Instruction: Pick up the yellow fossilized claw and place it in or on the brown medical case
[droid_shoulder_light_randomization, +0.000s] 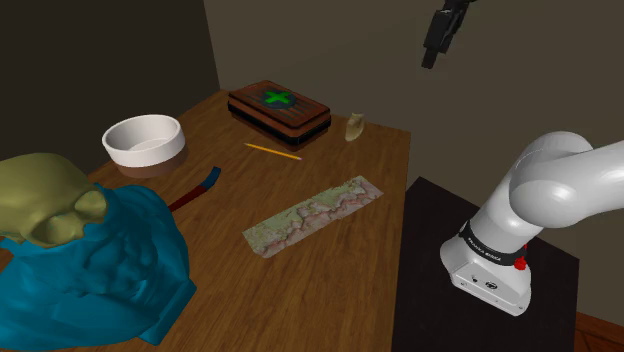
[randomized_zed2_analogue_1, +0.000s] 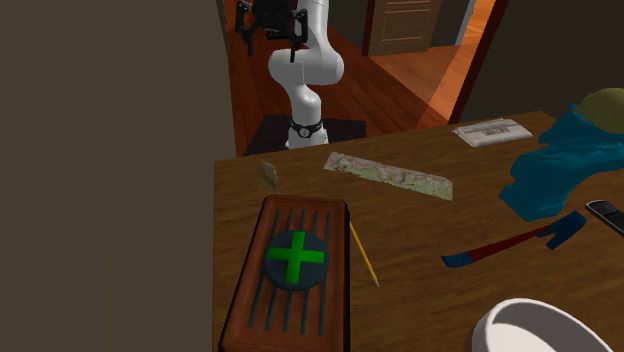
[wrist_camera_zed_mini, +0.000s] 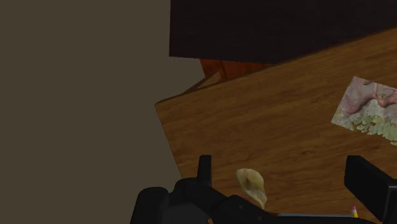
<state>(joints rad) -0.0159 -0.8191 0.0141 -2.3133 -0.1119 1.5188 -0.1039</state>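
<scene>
High over the desk (droid_shoulder_light_randomization: 350, 270), my claw (droid_shoulder_light_randomization: 430, 58) hangs with its fingers apart, gripping nothing. In the shoulder view, the pale yellow fossil (droid_shoulder_light_randomization: 353, 127) sits on the desk near the far edge, at about 7 o'clock from my claw and well below it, standing roughly upright. The brown case (droid_shoulder_light_randomization: 279, 108) with its green cross lies near the fossil, at its 9 o'clock.
</scene>
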